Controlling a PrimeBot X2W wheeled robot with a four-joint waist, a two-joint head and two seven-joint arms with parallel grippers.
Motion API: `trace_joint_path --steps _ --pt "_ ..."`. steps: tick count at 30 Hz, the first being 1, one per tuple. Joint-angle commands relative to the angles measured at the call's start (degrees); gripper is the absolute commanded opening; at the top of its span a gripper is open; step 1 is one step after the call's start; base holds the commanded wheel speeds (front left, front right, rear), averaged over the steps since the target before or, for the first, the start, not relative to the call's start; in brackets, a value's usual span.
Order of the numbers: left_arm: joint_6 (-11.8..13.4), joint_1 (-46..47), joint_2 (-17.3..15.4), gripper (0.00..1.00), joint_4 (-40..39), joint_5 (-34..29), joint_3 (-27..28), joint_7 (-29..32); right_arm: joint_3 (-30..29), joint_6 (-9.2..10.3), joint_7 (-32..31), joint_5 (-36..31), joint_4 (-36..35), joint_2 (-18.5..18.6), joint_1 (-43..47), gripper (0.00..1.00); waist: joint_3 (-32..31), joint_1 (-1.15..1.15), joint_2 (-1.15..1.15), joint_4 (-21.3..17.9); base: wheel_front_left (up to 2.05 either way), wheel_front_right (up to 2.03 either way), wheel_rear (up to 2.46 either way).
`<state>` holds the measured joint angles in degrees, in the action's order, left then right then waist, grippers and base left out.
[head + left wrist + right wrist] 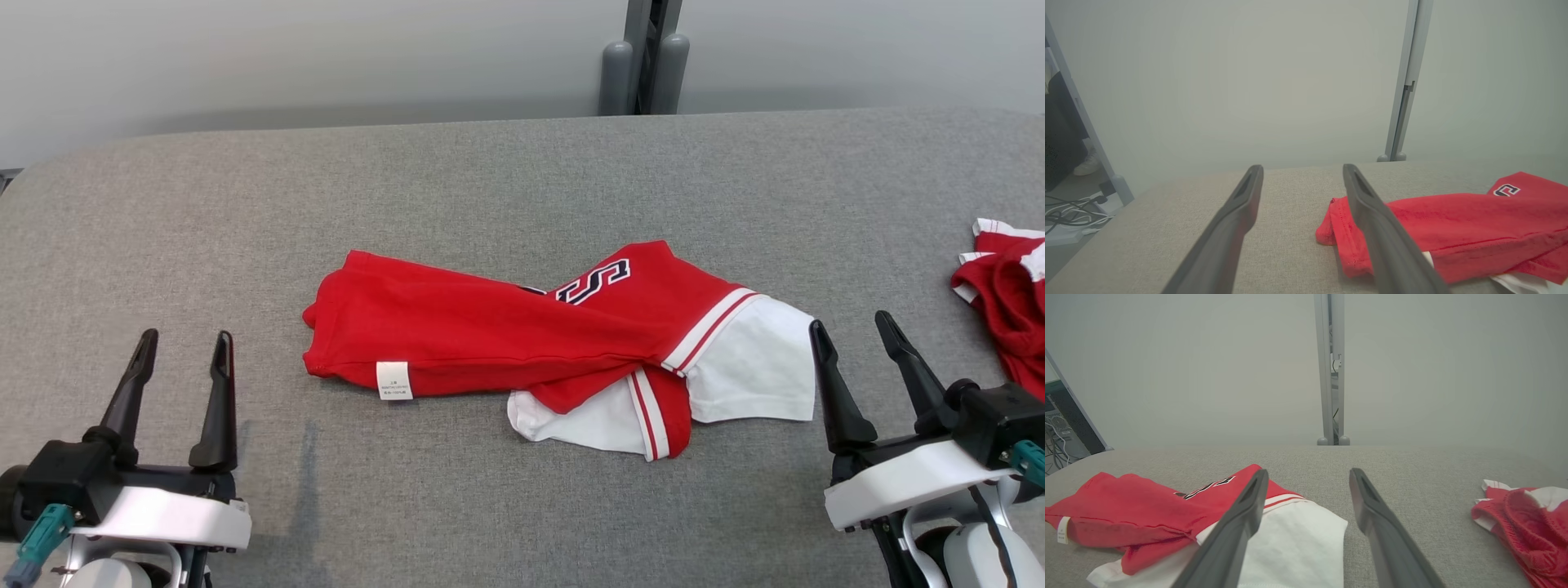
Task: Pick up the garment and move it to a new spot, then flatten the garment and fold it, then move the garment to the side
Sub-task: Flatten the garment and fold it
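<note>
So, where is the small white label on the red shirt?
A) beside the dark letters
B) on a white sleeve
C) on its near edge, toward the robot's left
C: the label lies on the near edge of the red shirt, well left of the white sleeve and the letters.

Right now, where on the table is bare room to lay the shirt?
Free: the far strip between shirt and post, and the left side beyond the left pincer. Crowded: the right edge, where another red garment lies by the right pincer.
</note>
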<state>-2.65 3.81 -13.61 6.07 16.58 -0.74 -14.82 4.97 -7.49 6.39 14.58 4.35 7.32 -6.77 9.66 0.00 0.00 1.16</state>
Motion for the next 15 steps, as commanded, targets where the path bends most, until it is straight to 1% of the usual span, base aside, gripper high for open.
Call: trace_joint_path --steps 1,8,15 --pt "-0.2 -0.26 -0.13 1.0 0.03 -0.02 -0.04 -0.1 -0.04 -0.01 -0.11 0.15 -0.19 0.15 0.17 1.0 -0.07 0.0 0.0 0.02 0.0 0.0 0.0" --pt "-0.54 -0.02 -0.24 1.0 0.31 0.4 -1.25 1.23 -0.19 -0.01 -0.01 0.46 -0.18 -0.17 0.44 1.0 -0.39 0.0 0.0 0.06 0.0 0.0 0.0" --pt "-0.8 1.16 -0.57 1.0 0.14 0.87 -2.14 2.73 -0.07 -0.01 0.13 0.46 -0.62 -0.27 -0.13 1.0 0.64 0.0 0.0 -0.27 0.0 0.0 0.0"
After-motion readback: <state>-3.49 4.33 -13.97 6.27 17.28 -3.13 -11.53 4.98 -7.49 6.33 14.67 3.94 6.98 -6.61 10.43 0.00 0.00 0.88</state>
